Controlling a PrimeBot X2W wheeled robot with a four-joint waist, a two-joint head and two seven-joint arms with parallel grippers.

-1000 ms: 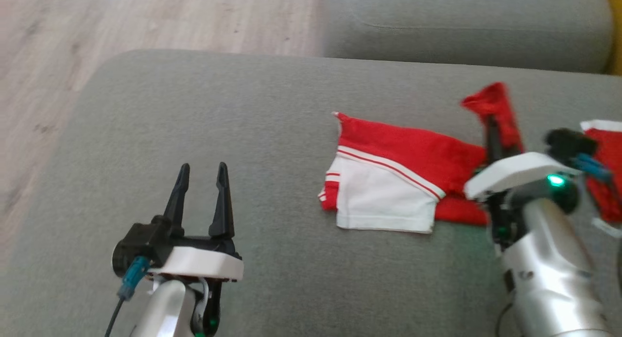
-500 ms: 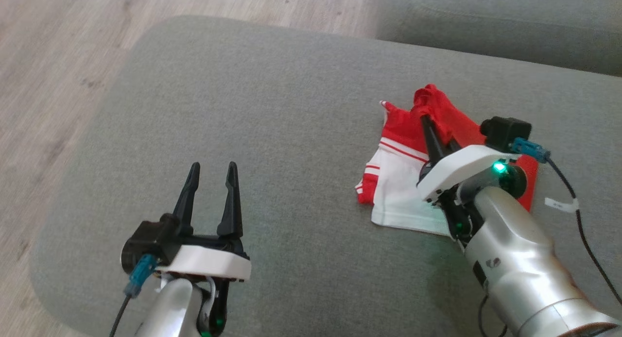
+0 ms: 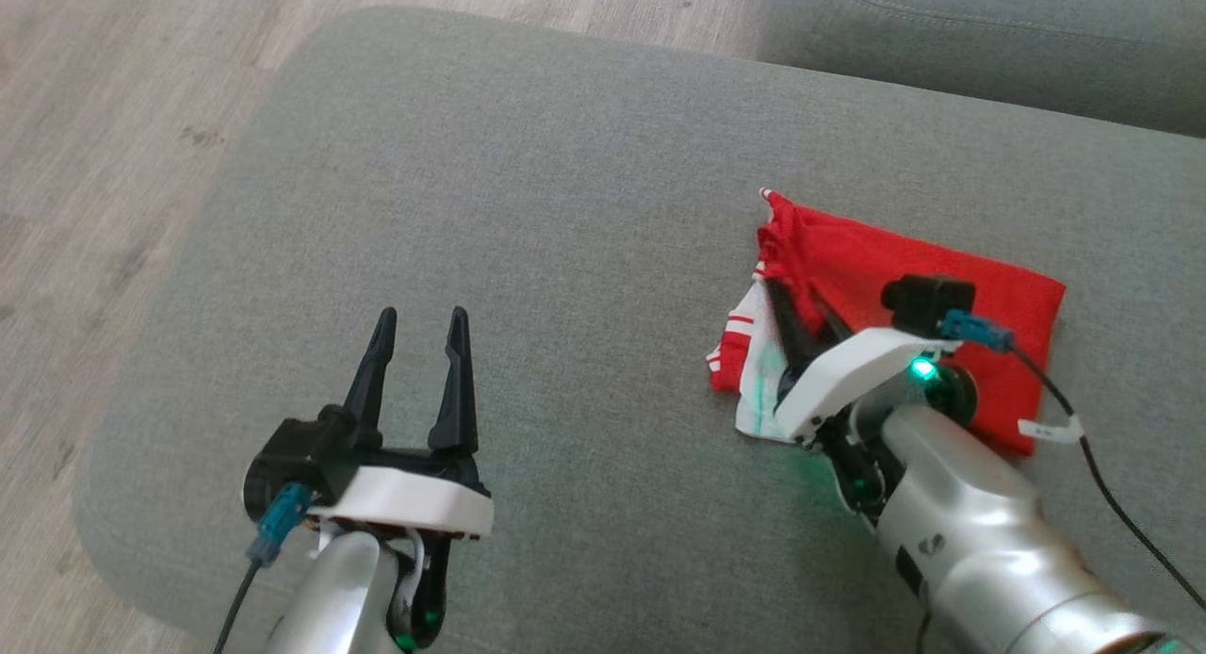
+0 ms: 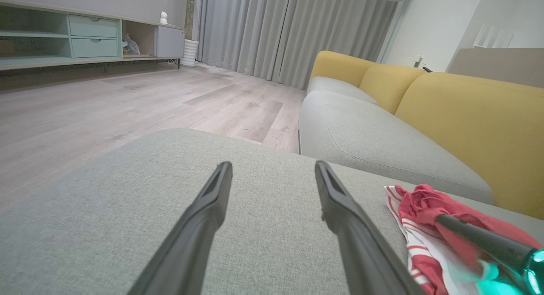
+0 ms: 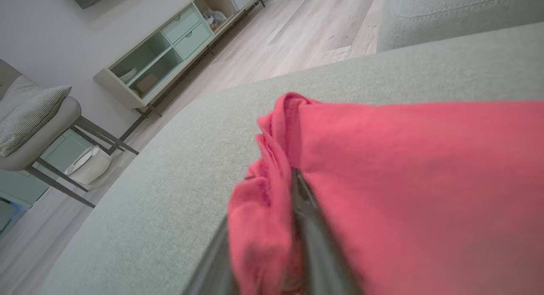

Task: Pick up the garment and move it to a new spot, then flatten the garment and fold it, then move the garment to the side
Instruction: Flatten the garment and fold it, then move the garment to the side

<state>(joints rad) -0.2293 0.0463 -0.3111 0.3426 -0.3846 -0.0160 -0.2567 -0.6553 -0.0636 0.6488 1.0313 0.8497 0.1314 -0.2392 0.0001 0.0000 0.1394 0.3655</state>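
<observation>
The garment, red with white striped trim, lies folded on the grey cushion at the right. Its red layer covers most of the white part, which peeks out at the left edge. My right gripper rests low on the garment's left end, its fingers close together with a bunched fold of red cloth between them. In the left wrist view the garment lies at the right, with a right finger on it. My left gripper hovers open over bare cushion at the lower left, holding nothing.
Wooden floor runs past the cushion's left and far edges. A grey sofa seat sits behind, with yellow backrests. My right wrist's black cable and white tag trail over the garment's right corner. A low cabinet stands across the room.
The head camera has shifted. My right gripper brought the raised red flap left and down over the white part, so it now lies flat. The left gripper stayed open and moved only slightly.
</observation>
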